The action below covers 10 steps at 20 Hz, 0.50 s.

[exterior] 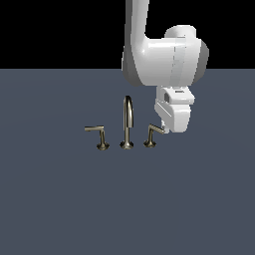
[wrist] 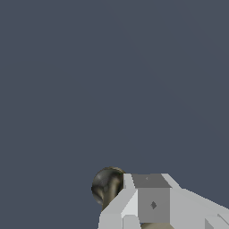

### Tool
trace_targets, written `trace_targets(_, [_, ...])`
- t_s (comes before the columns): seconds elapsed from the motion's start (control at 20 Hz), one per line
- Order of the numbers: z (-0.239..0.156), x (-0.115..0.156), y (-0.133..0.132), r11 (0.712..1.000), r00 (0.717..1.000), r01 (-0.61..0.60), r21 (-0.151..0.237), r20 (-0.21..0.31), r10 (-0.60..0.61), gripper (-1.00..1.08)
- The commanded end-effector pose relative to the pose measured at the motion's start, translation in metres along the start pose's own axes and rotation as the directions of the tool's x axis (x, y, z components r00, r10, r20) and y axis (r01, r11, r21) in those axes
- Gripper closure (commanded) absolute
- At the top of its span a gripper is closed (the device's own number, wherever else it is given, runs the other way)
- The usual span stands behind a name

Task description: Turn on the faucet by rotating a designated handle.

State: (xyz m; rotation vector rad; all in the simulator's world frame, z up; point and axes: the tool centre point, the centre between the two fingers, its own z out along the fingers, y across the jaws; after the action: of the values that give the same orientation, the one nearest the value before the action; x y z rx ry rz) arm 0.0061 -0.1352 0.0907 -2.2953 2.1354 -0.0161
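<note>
The designated handle (exterior: 154, 132) stands at the exterior view's right end of the faucet (exterior: 128, 124) set, its flared base on the grey table (exterior: 60, 199) and its thin bar reaching toward the exterior view's right, where the bar's tip meets the lower edge of the tool (exterior: 166, 129); whether the tool is open or closed, or has hold of the bar, I cannot tell. The arched spout (exterior: 128, 121) rises just beside the handle; the twin lever (exterior: 98, 134) stands beyond it; in the wrist view a rounded brass part (wrist: 106, 185) sits against the tool's pale body (wrist: 152, 201).
</note>
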Motion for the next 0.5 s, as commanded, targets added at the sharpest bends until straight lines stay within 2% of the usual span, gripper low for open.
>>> trace_targets(0.0, [0.000,-0.003,0.002,1.000,1.000,0.000,-0.001,0.000,0.000,1.08])
trace_targets(0.45, [0.000,-0.032,0.025,1.000,1.000,-0.001,-0.009,0.002,0.001,1.08])
